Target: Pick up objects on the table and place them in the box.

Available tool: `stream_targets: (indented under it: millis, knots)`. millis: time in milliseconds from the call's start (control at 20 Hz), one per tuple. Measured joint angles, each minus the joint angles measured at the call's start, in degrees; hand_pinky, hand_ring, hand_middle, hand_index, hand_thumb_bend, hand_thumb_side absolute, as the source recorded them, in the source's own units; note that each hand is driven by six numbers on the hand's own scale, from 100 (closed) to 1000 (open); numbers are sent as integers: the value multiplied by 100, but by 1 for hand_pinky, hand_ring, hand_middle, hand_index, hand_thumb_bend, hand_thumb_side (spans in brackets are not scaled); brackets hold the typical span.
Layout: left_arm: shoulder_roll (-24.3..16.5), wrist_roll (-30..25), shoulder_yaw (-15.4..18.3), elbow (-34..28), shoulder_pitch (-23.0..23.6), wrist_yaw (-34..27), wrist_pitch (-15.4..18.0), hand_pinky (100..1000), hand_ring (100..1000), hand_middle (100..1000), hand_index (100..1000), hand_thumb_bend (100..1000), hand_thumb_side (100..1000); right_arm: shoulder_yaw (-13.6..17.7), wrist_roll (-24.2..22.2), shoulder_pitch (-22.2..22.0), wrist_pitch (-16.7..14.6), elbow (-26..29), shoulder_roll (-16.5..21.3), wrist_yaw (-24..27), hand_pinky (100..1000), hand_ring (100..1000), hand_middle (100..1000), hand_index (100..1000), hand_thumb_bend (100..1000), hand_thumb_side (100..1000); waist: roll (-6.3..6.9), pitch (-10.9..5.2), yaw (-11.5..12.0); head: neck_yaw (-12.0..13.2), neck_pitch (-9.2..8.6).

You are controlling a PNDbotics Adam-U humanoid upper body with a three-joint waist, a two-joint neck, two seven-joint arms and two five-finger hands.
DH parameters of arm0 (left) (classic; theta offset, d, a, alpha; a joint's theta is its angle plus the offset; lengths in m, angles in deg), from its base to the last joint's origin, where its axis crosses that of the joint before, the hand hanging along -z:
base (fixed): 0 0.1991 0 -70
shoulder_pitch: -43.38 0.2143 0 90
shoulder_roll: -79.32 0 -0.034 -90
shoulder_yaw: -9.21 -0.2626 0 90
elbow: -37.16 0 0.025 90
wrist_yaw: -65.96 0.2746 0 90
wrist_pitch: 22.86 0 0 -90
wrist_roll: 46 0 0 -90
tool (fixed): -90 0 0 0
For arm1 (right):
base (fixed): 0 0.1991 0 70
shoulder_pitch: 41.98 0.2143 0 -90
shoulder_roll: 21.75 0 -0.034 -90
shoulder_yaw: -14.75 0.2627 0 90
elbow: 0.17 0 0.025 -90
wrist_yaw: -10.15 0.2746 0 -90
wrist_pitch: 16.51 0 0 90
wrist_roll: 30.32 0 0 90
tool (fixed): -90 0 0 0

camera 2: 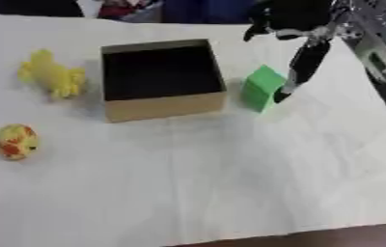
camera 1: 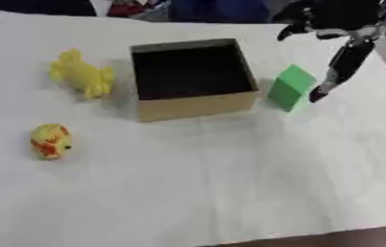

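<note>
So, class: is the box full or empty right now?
Empty, as far as shows: the box is open-topped with only a dark interior visible, and all three objects lie outside on the table.

Matt cardboard box (camera 1: pixel 198 104), plush-looking yellow toy (camera 1: pixel 81 74) — smooth white paper-like table cover (camera 1: pixel 230 183)

Lighting bright, even, diffuse; white worktop (camera 1: pixel 230 183) near overexposed, little surface texture visible. Shadows soft and faint: weak grey patch left of cardboard box (camera 1: pixel 195 77), slight one under yellow plush toy (camera 1: pixel 82 75) and beside green block (camera 1: pixel 291 88). Box interior very dark, no detail readable inside. Both views soft overall, edges smeared, blocky artefacts throughout. Right hand (camera 1: pixel 336 29) blurred, outlines smeared. Round yellow-and-orange toy (camera 1: pixel 50 141) fuzzy, markings unreadable. Far-edge background dark, indistinct. No glare spots.
</note>
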Motion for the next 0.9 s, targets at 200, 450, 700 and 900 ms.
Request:
stream_targets:
  millis: [200,450,700,900]
  knots:
    - [0,-1,0,0,0,-13,-6,330,565,573,752,155,1000,0,261,32,-131,-321,-97,-84,906,994,941,895,740,583,3,0,4,0,-19]
    - [3,-2,0,0,0,-58,-15,330,564,571,749,156,1000,-16,420,85,-281,-695,-224,-209,904,993,939,899,746,583,14,2,10,-6,-40]
    - [7,-1,1,0,0,-71,-21,329,563,571,747,154,1000,-38,497,148,-421,-1051,-314,-486,902,994,915,899,751,582,33,6,35,-22,-41]
    - [53,0,1,0,0,-84,-25,329,563,570,746,154,1000,-35,578,211,-518,-1302,-385,-787,899,994,914,895,750,579,34,10,42,-31,-41]
